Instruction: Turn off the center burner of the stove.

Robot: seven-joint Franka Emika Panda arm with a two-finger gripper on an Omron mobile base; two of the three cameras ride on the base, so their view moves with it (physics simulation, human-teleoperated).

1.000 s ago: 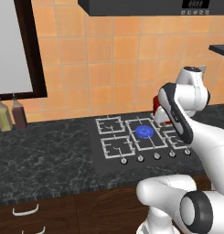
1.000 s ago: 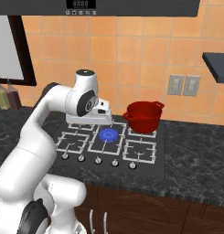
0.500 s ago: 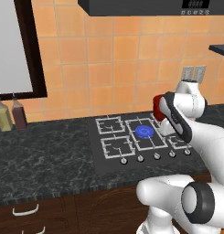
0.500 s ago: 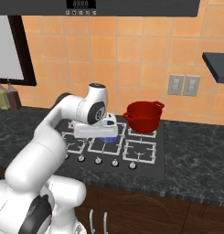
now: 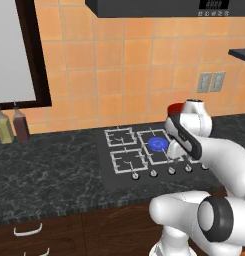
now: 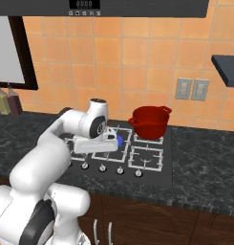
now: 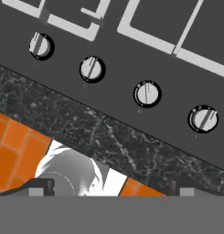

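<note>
Lowered since a second ago, the gripper [image 6: 111, 142] now hangs over the stove [image 6: 164, 179], above its front knobs [image 7: 147, 93]; whether its fingers are apart cannot be told. Behind it the center burner [image 5: 157, 144] shows blue, beside the red pot [image 6: 150, 122]

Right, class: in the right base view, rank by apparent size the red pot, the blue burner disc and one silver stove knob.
1. Round red pot, clearly largest.
2. Bright-blue burner disc, though the arm hides most of it, so its rank over the knob is unsure.
3. Small round silver knob.
</note>
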